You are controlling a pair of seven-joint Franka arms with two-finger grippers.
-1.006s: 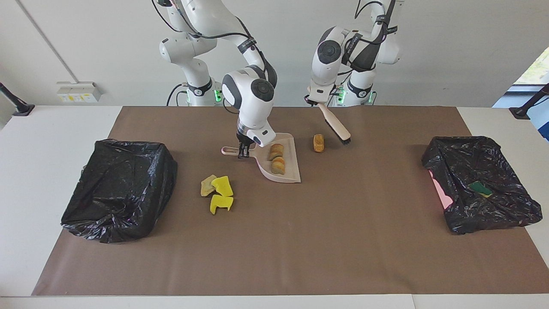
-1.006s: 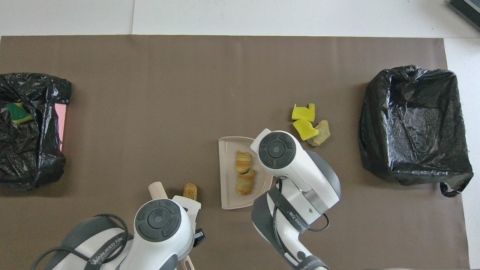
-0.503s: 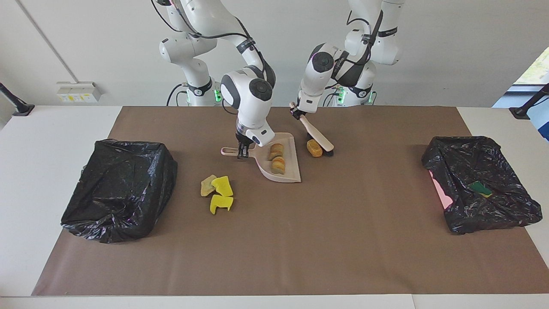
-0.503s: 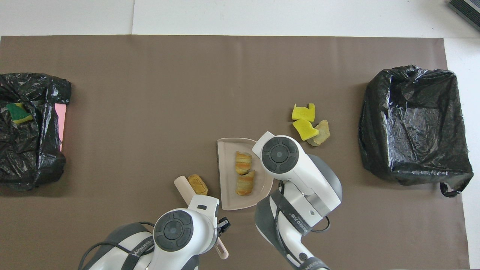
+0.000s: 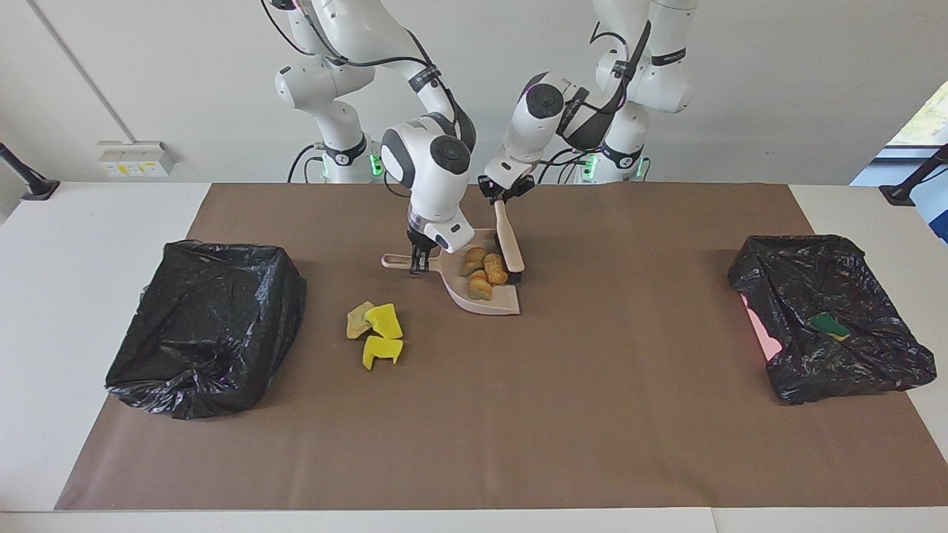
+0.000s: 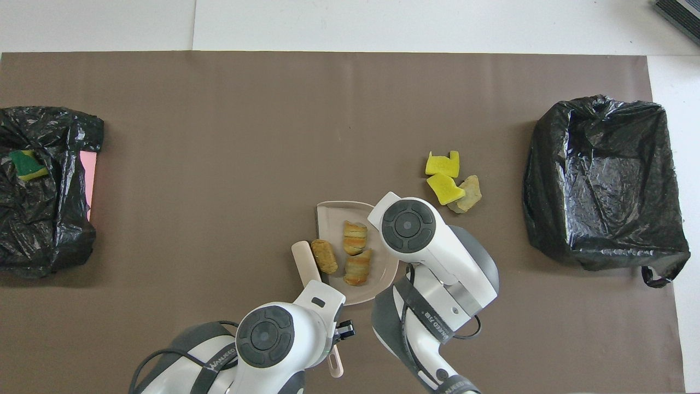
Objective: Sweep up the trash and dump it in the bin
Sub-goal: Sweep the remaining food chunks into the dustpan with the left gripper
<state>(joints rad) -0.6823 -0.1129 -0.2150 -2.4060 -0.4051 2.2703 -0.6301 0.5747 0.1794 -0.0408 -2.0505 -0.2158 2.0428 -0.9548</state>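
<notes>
Trash: bread on the pan, sponge scraps on the mat

Trash [image 5: 481,274] is lying in two groups, with clock directions taken from above and twelve o'clock pointing away from the robots. Nearest the robots, the left gripper [image 5: 503,194] is clenching the handle of a brush [image 5: 509,248], which is slanting down to the table. The brush head is sitting at the nine o'clock edge of the dustpan [image 6: 328,216], just beside one bread chunk [image 6: 324,256]. The right gripper [image 5: 420,263] is clamping the dustpan's handle at the pan's three o'clock side, and the pan is resting flat on the brown mat [image 5: 518,414]. All three bread chunks [image 6: 355,246] are lying on the pan, close together. Three yellow sponge scraps [image 6: 451,180] are lying on the mat at about two o'clock from the pan, touching one another and well apart from it. One bagged bin [image 6: 601,180] is standing farther out at about three o'clock, toward the right arm's end. A second bagged bin [image 6: 44,219] is standing at about nine o'clock, toward the left arm's end, with a green-and-yellow sponge piece [image 6: 24,164] lying in it.
</notes>
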